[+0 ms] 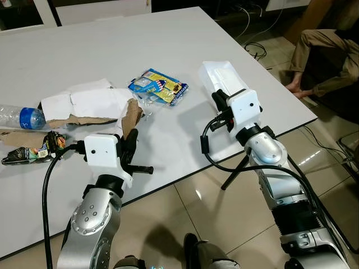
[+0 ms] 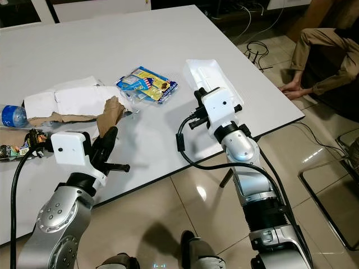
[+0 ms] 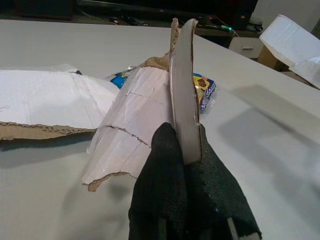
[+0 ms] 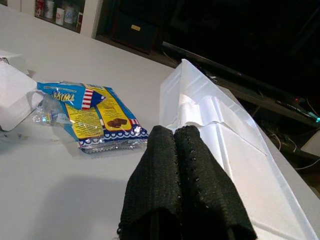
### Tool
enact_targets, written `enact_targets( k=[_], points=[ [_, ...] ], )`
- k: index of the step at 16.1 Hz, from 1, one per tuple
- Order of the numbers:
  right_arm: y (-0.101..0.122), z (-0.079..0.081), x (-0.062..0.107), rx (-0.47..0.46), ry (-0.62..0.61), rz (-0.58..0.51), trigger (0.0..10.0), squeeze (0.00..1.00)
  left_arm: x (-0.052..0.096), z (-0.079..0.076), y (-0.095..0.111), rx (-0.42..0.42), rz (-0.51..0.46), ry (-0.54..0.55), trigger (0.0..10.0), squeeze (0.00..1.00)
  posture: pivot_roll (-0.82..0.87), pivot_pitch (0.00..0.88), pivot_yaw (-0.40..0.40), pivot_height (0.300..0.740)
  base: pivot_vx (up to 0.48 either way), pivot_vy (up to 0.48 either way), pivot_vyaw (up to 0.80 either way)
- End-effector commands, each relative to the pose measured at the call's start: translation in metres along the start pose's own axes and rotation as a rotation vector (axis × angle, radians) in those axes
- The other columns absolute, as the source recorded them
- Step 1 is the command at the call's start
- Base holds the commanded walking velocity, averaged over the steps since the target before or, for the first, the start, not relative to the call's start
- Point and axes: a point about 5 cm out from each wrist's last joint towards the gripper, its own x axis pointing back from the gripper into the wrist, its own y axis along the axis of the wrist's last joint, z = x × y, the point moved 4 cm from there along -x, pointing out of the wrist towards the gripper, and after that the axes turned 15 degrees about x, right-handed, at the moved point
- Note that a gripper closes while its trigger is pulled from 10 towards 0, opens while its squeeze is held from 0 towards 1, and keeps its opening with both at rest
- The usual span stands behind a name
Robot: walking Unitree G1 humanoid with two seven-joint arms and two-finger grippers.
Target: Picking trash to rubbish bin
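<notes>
— At the near edge of the white table (image 1: 235, 33), what do we hold so far?

— Our left gripper (image 3: 186, 159) is clamped on a torn flap of cardboard (image 3: 145, 120), its edge standing upright between the fingers. Our right gripper (image 4: 182, 165) has its fingers pressed together against a white plastic container (image 1: 221, 75); we judge it pinched, though the contact is hidden.

— And what is left?

— Most of it, we reckon. Just past the cardboard lies a blue and yellow snack wrapper (image 1: 159, 86); off to our left sit a dark wrapper (image 1: 33, 150) and a plastic bottle (image 1: 22, 117). We see no rubbish bin, so nothing looks binned yet.
</notes>
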Motion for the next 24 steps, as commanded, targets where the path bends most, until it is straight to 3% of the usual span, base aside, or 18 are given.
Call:
enact_targets(
  k=[1,19,24],
  points=[
    [-0.0027,-0.0056,0.0035,0.002,-0.015,0.011,10.0,0.00,0.0001,0.0002,-0.0058,0.006,0.026,0.008,10.0,0.00,-0.04,0.188,-0.047,0.740,0.000,0.000,0.00],
    [-0.0040,-0.0049,0.0034,0.006,-0.012,0.016,10.0,0.00,-0.0002,0.0031,-0.0088,-0.003,0.036,0.019,10.0,0.00,-0.04,0.185,-0.047,0.740,-0.420,0.000,0.00],
    [-0.0041,-0.0045,0.0026,0.005,-0.014,0.016,10.0,0.00,-0.0008,0.0057,-0.0078,-0.004,0.030,0.028,10.0,0.00,-0.04,0.181,-0.046,0.740,-0.133,0.000,0.00]
  ],
)
